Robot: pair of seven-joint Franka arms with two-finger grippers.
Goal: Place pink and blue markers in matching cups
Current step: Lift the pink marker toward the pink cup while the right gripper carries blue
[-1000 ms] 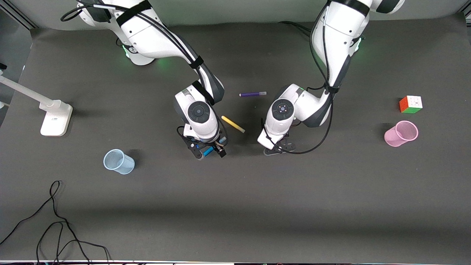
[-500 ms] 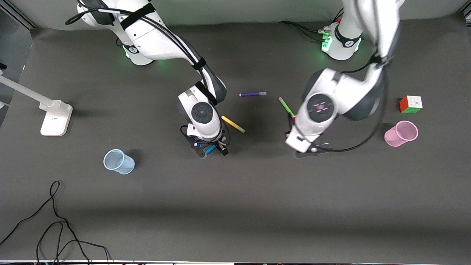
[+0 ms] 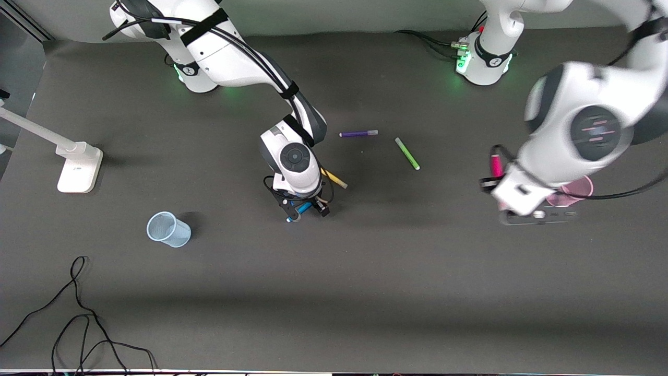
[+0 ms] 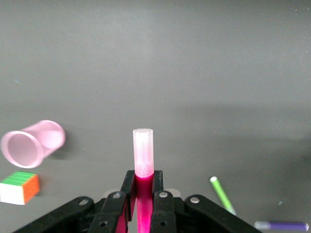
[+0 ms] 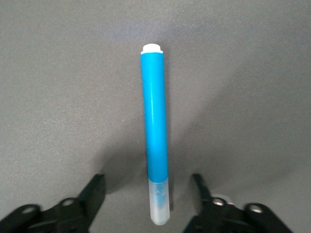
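Two markers mattered here, and each arm had one. The left pincer point(image 3: 514, 209), at the right of the front frame, was clamped on the pink marker point(image 3: 494, 166) and hung just beside the pink cup point(image 3: 579, 188), which showed only partly from under the arm. In the left wrist view the pink marker point(image 4: 143, 165) stood out straight from between the closed fingers point(image 4: 163, 208), pale cap foremost, while the pink cup point(image 4: 31, 144) sat off to the lower left of that frame, its mouth turned toward the camera, with the Rubik's cube point(image 4: 18, 187) close by it. By my reading, the marker's cap end needed bringing sideways over the cup's mouth before any release.

The right pincer point(image 3: 302, 208), at the centre of the front frame, was low over the blue marker point(image 3: 298, 211). In the right wrist view the fingers point(image 5: 95, 191) stood wide apart, one on each side of the blue marker point(image 5: 156, 136), which lay flat on the tabletop point(image 3: 365, 292) with its long axis running up the frame between them, greyish cap at the pincer end. They were not touching it. The blue cup point(image 3: 168, 230) stood well apart, lower left in the front frame.

A yellow marker point(image 3: 336, 180), green marker point(image 3: 407, 153) and purple marker point(image 3: 358, 133) lay loose nearby.
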